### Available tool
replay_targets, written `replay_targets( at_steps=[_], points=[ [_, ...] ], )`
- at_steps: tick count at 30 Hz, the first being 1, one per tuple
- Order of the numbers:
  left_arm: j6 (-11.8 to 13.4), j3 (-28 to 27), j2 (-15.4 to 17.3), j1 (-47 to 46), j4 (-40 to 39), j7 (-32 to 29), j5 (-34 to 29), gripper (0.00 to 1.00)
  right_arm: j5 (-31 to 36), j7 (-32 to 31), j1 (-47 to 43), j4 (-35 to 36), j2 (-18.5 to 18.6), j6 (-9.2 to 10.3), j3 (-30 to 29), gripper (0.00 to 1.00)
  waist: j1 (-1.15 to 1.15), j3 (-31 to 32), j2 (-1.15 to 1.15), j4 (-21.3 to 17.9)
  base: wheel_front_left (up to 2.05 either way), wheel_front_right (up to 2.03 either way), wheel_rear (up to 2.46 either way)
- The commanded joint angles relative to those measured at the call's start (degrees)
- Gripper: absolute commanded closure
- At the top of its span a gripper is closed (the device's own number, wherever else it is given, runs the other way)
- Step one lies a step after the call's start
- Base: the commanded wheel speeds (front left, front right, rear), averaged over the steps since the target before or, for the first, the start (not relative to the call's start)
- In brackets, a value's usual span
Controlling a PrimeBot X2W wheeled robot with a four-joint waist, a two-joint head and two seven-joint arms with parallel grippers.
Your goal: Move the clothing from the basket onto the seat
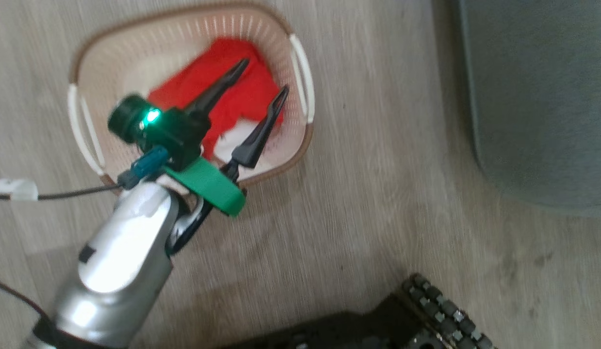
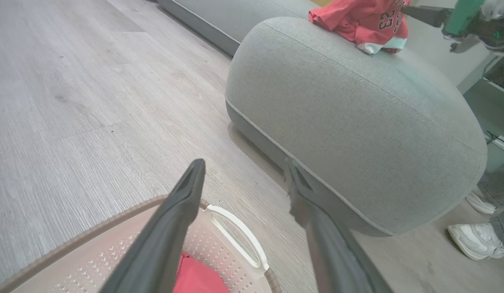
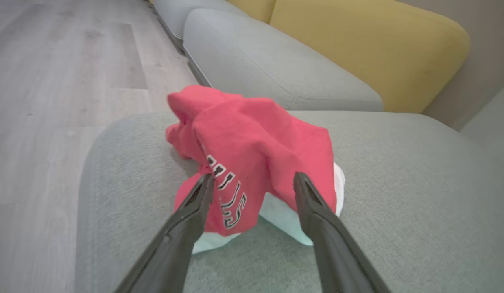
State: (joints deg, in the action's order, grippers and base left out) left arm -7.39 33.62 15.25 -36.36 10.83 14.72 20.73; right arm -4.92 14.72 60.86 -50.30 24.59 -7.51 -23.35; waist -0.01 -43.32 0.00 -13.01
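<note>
Right pincer [image 3: 254, 177] is spread at the jersey [image 3: 256, 142] laid on the seat [image 3: 398, 183]; left pincer [image 1: 264, 76] is held spread over the basket [image 1: 111, 63], red garment [image 1: 251, 102] probably to be grabbed next.

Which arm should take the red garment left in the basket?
Left. The left gripper hangs open right over the basket, fingers pointing at the red garment inside. The right gripper is open too, but away at the seat, fingers astride the jersey lying there.
</note>
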Motion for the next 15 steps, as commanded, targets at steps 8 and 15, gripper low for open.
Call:
replay_targets(
  at_steps=[8, 15],
  points=[
    [-0.02, -7.4, -2.81, 10.27, 3.66, 0.28, 2.86, 0.0, -9.67, 0.15, -19.38, 11.64, 0.74, 0.02, 14.57, 0.0, 0.01, 18.44, 0.0, -0.24, 0.0, 0.0, 0.0],
    [0.13, -15.22, -6.66, 17.74, 7.69, 0.28, 3.05, 0.0, -9.11, 0.23, -32.75, 22.39, -0.13, 0.02, 18.87, 0.0, 0.01, 28.55, 0.0, 3.65, 0.0, 0.0, 0.0]
  ],
)
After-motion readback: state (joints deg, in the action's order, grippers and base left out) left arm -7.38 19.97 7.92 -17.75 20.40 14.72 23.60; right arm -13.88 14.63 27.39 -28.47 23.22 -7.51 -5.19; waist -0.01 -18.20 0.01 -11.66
